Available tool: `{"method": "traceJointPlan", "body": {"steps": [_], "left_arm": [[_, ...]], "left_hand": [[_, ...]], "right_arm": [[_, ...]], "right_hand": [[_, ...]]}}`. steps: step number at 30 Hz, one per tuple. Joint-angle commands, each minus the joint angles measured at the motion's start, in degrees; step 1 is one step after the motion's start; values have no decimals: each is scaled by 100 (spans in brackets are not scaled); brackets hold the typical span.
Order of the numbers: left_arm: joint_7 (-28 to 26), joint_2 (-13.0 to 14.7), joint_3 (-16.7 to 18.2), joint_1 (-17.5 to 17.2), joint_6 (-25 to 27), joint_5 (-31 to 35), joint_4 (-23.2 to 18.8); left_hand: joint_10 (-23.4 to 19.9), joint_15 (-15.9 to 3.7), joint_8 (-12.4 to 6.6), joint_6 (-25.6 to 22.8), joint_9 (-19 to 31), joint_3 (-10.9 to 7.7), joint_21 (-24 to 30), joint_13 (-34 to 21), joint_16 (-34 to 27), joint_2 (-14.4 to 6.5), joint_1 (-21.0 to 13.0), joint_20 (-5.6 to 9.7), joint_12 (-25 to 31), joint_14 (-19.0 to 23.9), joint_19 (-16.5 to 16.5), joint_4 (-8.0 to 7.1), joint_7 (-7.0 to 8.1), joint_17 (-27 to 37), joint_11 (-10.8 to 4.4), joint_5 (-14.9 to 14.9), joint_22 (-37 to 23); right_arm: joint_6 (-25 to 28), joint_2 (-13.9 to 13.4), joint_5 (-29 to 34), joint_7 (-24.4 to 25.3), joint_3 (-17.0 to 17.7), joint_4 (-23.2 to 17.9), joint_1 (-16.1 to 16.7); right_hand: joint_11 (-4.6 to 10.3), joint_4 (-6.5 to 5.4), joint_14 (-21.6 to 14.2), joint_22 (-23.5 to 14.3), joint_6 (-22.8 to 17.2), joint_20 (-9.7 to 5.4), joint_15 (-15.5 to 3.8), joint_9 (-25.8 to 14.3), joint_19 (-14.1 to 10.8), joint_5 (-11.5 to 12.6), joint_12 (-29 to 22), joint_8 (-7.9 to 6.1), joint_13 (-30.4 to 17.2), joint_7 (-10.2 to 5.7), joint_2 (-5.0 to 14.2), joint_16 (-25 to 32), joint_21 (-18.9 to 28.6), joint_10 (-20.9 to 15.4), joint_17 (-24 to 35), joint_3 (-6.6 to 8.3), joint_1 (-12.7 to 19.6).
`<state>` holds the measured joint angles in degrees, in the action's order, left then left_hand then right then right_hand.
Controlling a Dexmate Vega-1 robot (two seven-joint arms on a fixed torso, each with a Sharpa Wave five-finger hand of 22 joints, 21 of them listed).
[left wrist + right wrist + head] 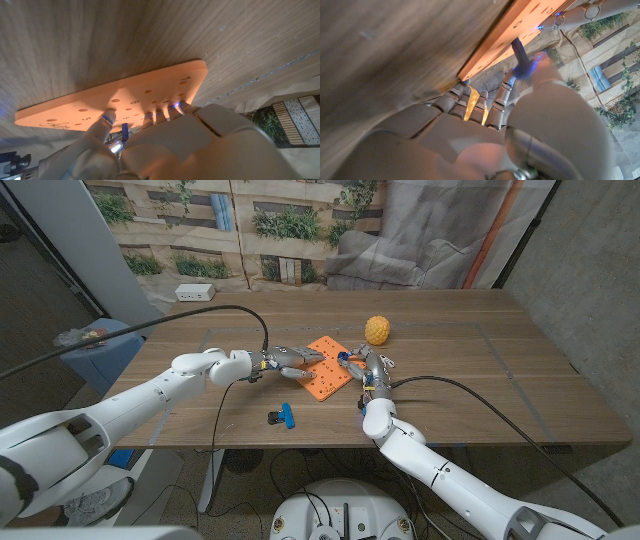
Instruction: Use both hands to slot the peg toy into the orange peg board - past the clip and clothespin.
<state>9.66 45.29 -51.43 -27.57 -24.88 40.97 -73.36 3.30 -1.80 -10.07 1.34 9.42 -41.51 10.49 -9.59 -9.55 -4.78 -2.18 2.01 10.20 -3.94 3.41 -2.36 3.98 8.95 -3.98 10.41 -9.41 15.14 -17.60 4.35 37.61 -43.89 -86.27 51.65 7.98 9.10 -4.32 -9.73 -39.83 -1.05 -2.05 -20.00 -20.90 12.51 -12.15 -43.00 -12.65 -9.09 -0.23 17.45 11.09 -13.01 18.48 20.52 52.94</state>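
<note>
Head view: flat orange foam peg board (328,367) mid-table, left hand (290,359) pressing its near-left edge, right hand (365,368) at its right edge

Left wrist: fingertips (161,113) resting on board, grasping nothing

Right wrist: small blue peg toy (521,56) pinched, looking light, rigid, slippery; best gripped mid-shaft

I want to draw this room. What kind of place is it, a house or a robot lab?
Probably a robot lab or test room. A bare concrete wall, a printed backdrop of buildings hung behind the wooden table, and cables trailing across it suggest a setup, not a home.
</note>
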Motion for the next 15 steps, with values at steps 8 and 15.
{"method": "traceJointPlan", "body": {"steps": [8, 15], "left_arm": [[44, -22, -15, 36, -22, -32, 68], [27, -47, -35, 75, -53, -25, 131]], "left_hand": [[-241, -399, -44, -317, 49, -21, 51, -34, -46, -433, -42, 794, 40, 125, -47, 38, 15, 59, -54, -16, -43], [-243, -401, -43, -316, 49, -16, 51, -34, -46, -434, -50, 791, 41, 126, -48, 54, 18, 57, -45, -17, -43]], "right_arm": [[282, -79, 184, -52, -167, -77, -119], [347, -80, 264, -21, -203, -87, -140]], "right_hand": [[-25, 5, -2, -11, -417, 31, -133, -13, -40, 36, -4, -21, -19, -374, 301, -15, 15, 0, 18, -11, 242], [-37, 8, -8, -10, -419, 33, -128, -6, -45, 40, -1, -18, -18, -375, 301, -14, 15, 7, 18, -16, 240]]}}
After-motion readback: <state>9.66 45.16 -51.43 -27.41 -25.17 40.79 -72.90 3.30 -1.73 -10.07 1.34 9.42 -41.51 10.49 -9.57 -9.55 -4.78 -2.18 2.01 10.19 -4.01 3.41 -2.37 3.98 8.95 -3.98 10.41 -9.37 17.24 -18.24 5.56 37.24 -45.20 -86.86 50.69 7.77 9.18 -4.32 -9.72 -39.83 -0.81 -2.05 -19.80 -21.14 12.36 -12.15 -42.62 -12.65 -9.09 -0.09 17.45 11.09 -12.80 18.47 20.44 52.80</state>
